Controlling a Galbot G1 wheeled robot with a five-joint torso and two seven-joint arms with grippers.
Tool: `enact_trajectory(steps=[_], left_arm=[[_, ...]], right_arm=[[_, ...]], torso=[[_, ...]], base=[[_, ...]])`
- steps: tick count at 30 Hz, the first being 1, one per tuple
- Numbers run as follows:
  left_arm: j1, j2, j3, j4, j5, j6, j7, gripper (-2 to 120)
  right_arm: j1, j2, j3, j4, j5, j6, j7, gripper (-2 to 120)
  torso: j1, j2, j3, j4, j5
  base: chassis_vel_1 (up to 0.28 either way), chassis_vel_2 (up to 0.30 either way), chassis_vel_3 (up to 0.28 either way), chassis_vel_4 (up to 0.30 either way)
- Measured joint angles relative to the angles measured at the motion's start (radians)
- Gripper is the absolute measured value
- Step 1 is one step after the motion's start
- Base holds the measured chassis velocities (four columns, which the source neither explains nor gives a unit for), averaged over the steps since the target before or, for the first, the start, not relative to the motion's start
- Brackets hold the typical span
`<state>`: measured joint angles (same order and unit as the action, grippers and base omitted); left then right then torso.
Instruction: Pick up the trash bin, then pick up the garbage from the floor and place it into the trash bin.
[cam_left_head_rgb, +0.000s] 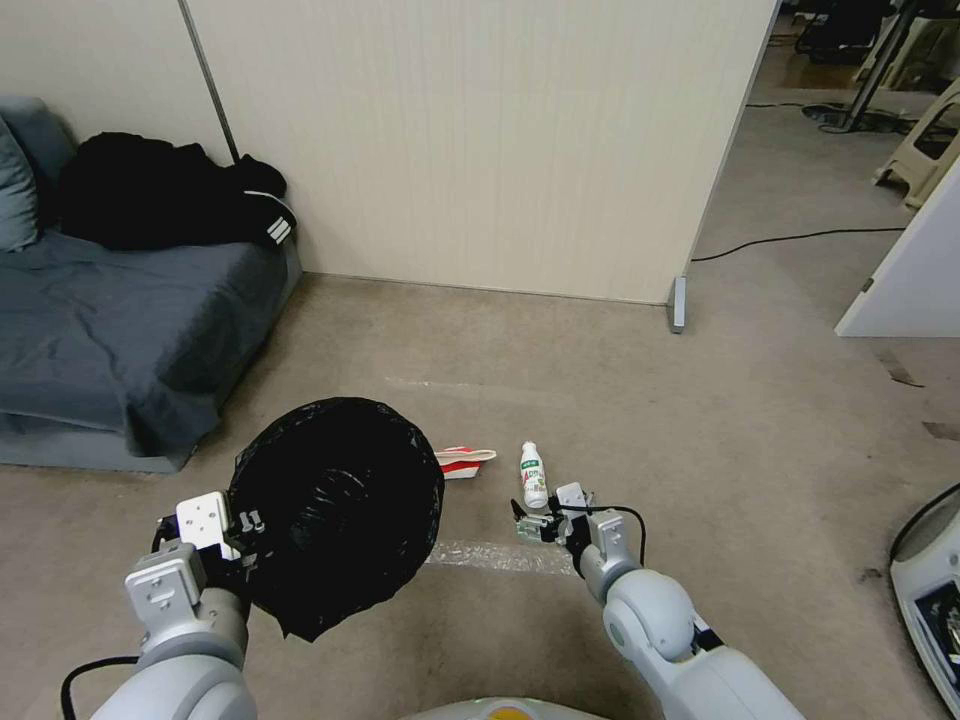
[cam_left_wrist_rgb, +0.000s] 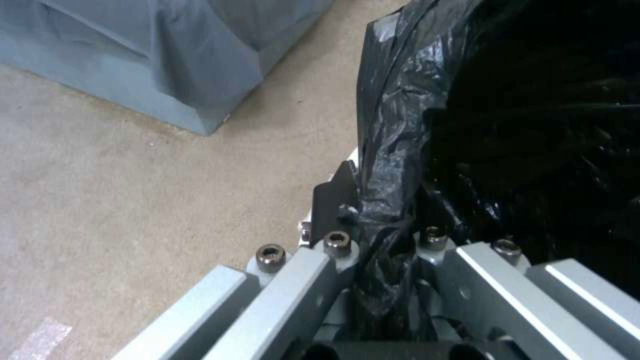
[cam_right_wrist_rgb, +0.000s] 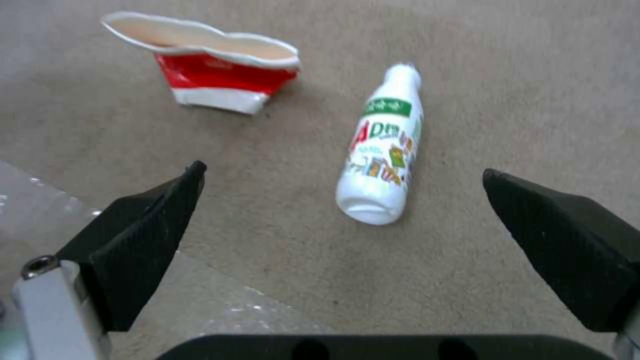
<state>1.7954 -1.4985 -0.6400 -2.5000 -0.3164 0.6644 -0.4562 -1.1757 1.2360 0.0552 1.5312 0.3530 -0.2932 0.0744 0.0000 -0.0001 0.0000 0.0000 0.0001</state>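
The right gripper (cam_right_wrist_rgb: 343, 200) hangs low over the floor (cam_left_head_rgb: 700, 420) with its jaws spread wide and nothing between them; the two black pads (cam_right_wrist_rgb: 143, 235) stand well apart on either side of a small white bottle (cam_right_wrist_rgb: 383, 150) that lies on its side just ahead. The bottle is round and smooth, so if one pad reaches it before the other, it will probably roll or skid away instead of seating between them. Its long axis also runs roughly along the line of approach, so the jaws would close across its width; a descent that stops too far back would catch only the base end, and the bottle could pivot out.

Near the bottle lies a crushed red-and-white paper carton (cam_right_wrist_rgb: 207, 75), and a clear strip of tape (cam_left_head_rgb: 495, 556) on the floor sits below the gripper.

The left gripper (cam_left_wrist_rgb: 383, 235) is clamped on the bagged rim of the trash bin (cam_left_head_rgb: 335, 500), held off the floor at the robot's left, its mouth facing up. That hold is on one edge only, through slippery black liner (cam_left_wrist_rgb: 400, 125), so the bin could sag or slide.
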Motion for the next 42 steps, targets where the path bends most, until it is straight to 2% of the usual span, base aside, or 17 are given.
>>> enact_trajectory(steps=[8, 21, 32, 42], left_arm=[[0.016, -0.004, 0.011, 0.0, 0.019, -0.004, 0.002, 0], [0.033, -0.007, 0.013, 0.0, 0.032, -0.011, 0.004, 0], [0.049, -0.012, 0.012, 0.0, 0.034, -0.013, 0.009, 0], [0.056, -0.024, 0.024, 0.0, 0.058, -0.02, 0.012, 0]], right_arm=[[0.064, 0.047, 0.0, -0.14, -0.037, 0.067, -0.038, 100], [0.137, 0.098, -0.01, -0.286, -0.07, 0.116, -0.057, 100], [0.222, 0.169, 0.009, -0.545, -0.144, 0.202, -0.107, 100], [0.297, 0.217, 0.043, -0.693, -0.187, 0.259, -0.141, 94]], torso=[[0.0, 0.0, 0.0, 0.0, -0.0002], [0.0, 0.0, 0.0, 0.0, -0.0002], [0.0, 0.0, 0.0, -0.0001, -0.0002], [0.0, 0.0, 0.0, 0.0, -0.0001]], base=[[0.0, 0.0, 0.0, 0.0], [0.0, 0.0, 0.0, 0.0], [0.0, 0.0, 0.0, 0.0], [0.0, 0.0, 0.0, 0.0]])
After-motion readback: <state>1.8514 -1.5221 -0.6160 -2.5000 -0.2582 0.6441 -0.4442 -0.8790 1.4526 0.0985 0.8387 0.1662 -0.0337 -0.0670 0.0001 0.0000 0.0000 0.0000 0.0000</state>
